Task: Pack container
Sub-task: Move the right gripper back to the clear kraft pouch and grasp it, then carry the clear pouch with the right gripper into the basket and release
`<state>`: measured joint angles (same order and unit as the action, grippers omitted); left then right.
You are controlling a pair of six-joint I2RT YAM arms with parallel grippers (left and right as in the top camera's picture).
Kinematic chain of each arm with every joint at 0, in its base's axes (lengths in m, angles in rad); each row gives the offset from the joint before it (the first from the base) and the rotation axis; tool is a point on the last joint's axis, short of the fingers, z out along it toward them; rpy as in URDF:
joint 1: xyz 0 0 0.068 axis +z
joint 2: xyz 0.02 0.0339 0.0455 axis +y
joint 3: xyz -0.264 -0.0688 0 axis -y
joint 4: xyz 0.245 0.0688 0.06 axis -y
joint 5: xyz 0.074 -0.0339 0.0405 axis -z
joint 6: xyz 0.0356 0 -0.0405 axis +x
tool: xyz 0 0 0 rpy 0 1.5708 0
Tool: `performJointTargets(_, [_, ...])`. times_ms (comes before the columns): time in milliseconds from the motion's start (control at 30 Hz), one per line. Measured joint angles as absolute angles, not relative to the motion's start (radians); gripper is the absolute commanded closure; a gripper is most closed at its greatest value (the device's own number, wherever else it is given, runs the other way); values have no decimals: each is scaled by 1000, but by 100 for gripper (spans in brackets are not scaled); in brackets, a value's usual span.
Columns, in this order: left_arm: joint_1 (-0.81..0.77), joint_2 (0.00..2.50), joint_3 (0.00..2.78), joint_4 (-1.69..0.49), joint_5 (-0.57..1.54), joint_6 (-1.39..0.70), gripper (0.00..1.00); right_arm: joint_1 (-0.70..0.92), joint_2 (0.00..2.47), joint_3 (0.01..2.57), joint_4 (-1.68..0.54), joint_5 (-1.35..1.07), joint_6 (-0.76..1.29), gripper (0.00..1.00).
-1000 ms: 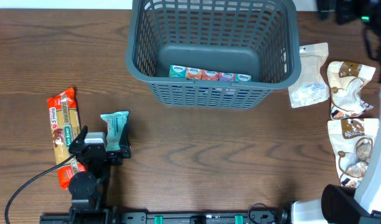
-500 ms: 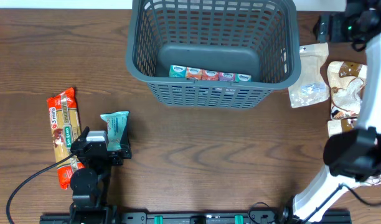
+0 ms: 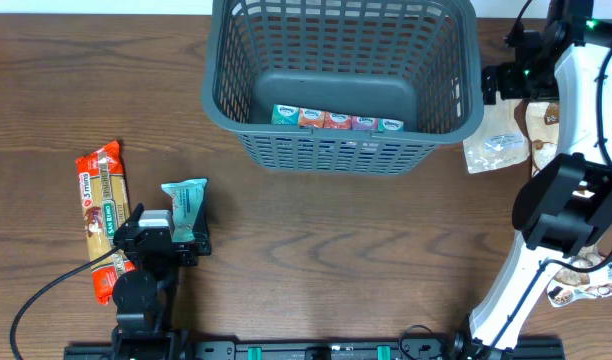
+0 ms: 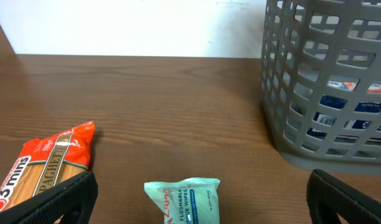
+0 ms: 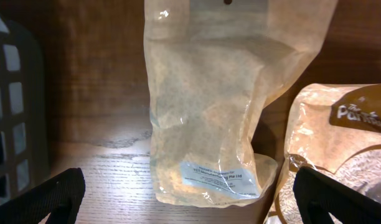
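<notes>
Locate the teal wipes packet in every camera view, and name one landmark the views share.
Overhead: the teal wipes packet lies lower left, just right of the spaghetti pack.
Left wrist: bottom centre, cut off by the lower edge.
Right wrist: not in this picture.
Shared landmark: the grey basket, top centre overhead, at the right edge of the left wrist view, at the left edge of the right wrist view.

Spaghetti packet (image 4: 50, 163): "3 mins" (wipes pack (image 4: 183, 198): "FLUSHABLE").
</notes>
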<state>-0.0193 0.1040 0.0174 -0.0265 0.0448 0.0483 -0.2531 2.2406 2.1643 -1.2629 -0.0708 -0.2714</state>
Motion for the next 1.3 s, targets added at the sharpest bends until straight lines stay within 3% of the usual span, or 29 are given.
performJointTargets(1300, [-19,104,17,-27,45,48,1,-283,2450,2164,-1264,20,-304,1])
